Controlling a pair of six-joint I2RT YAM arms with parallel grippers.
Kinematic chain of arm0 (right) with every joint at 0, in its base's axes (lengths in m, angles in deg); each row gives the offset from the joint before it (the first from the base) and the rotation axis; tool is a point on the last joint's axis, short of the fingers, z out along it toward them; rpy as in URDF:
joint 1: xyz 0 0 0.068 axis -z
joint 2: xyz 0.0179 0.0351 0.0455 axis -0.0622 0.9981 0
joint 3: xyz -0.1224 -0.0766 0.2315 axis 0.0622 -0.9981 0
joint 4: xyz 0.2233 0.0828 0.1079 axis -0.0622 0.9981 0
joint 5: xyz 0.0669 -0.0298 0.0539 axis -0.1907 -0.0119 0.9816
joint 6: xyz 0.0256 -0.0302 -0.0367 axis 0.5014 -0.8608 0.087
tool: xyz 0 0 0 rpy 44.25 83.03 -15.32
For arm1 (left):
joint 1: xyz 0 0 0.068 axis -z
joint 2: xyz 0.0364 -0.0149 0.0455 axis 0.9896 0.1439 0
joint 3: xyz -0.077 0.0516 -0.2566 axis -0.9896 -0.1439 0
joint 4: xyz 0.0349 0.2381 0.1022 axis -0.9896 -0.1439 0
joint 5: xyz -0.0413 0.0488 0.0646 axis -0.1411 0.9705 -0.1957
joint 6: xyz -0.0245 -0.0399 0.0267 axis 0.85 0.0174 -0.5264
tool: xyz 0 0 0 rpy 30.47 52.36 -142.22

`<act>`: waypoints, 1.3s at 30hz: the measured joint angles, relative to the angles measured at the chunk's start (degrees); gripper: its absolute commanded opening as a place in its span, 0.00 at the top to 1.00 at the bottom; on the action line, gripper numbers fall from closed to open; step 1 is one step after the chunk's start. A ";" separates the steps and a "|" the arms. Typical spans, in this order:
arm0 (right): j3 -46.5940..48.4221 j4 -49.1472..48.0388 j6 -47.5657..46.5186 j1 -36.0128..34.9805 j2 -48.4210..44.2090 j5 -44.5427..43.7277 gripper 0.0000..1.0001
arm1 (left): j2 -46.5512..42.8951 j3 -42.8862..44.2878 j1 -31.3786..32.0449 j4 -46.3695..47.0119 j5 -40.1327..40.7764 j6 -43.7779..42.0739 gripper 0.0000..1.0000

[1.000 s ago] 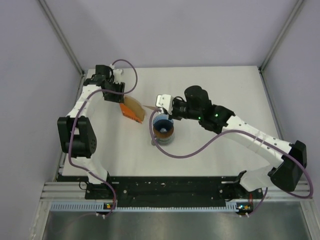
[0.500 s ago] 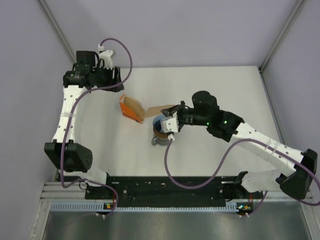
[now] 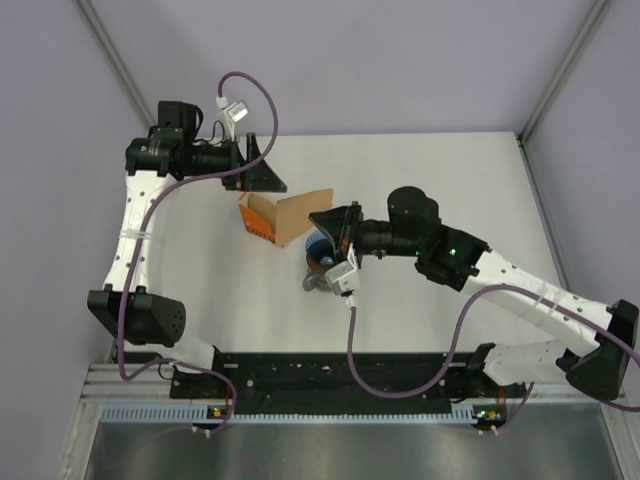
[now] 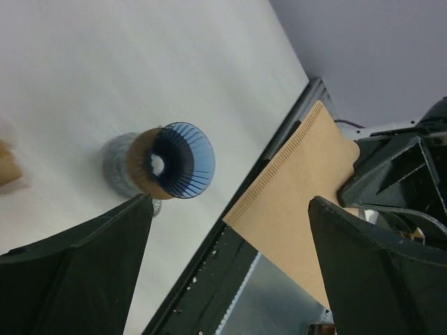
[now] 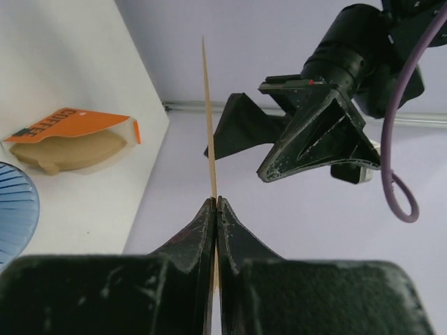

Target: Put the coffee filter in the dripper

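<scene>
My right gripper (image 3: pixel 328 222) is shut on the tan coffee filter (image 3: pixel 300 215) and holds it raised on edge, just up and left of the blue dripper (image 3: pixel 316 242). In the right wrist view the filter (image 5: pixel 208 118) shows edge-on, pinched between my closed fingertips (image 5: pixel 216 201). The dripper's rim (image 5: pixel 12 209) is at the lower left there. My left gripper (image 3: pixel 262 168) is open and empty, raised above the table's far left, facing the filter. In the left wrist view the filter (image 4: pixel 300 188) hangs between my spread fingers (image 4: pixel 98 258), and the dripper (image 4: pixel 183 159) lies below.
The orange-and-white pack of brown filters (image 3: pixel 258 220) lies open just left of the dripper and also shows in the right wrist view (image 5: pixel 70 139). The dripper sits on a brown ring atop a grey glass jug (image 4: pixel 122 167). The table's near rail (image 3: pixel 330 370) runs below.
My left arm has let go of the pack, risen and turned its open gripper towards the filter. My right gripper has swung the filter up on edge and shifted left, over the dripper.
</scene>
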 measured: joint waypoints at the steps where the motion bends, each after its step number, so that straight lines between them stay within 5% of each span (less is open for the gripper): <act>1: 0.00 -0.55 -0.83 -0.07 0.02 0.17 1.00 | -0.02 -0.74 0.63 0.22 -1.33 0.90 0.02; 4: 0.00 -1.99 -2.12 -0.07 0.02 0.48 1.00 | -0.13 -3.93 3.41 2.16 -4.61 3.43 0.10; 6: 0.00 -2.91 -2.69 -0.09 0.22 0.74 1.00 | -0.13 -5.97 4.96 3.34 -6.34 5.03 0.26; 10: 0.00 -4.22 -3.08 -0.09 0.98 1.18 1.00 | -0.13 -8.68 6.47 5.92 -9.40 8.46 0.93; 11: 0.00 -4.35 -3.06 -0.09 1.18 1.33 1.00 | -0.15 -8.76 6.45 6.43 -9.70 9.40 1.00; 12: 0.00 -4.39 -2.78 -0.11 1.38 1.46 0.99 | -0.20 -8.79 6.34 7.06 -9.88 9.86 1.00; 16: -0.44 -6.43 3.37 -0.11 1.84 1.49 0.61 | -0.68 -8.81 5.73 8.66 -9.75 10.75 1.00; 21: -5.29 -18.10 26.36 3.08 1.27 2.40 0.30 | -0.94 -8.70 3.48 9.03 -4.98 9.94 1.00; 26: -6.36 -23.85 56.26 10.71 0.42 5.60 0.26 | -0.94 -7.52 2.23 8.87 2.08 7.61 1.00; 33: -0.24 -27.54 98.62 24.90 6.58 14.75 0.38 | -1.99 -2.08 2.32 8.35 5.40 3.48 1.00; 39: -4.04 -37.11 120.02 27.06 13.16 20.50 0.37 | -3.06 0.04 2.32 7.96 4.02 2.67 1.00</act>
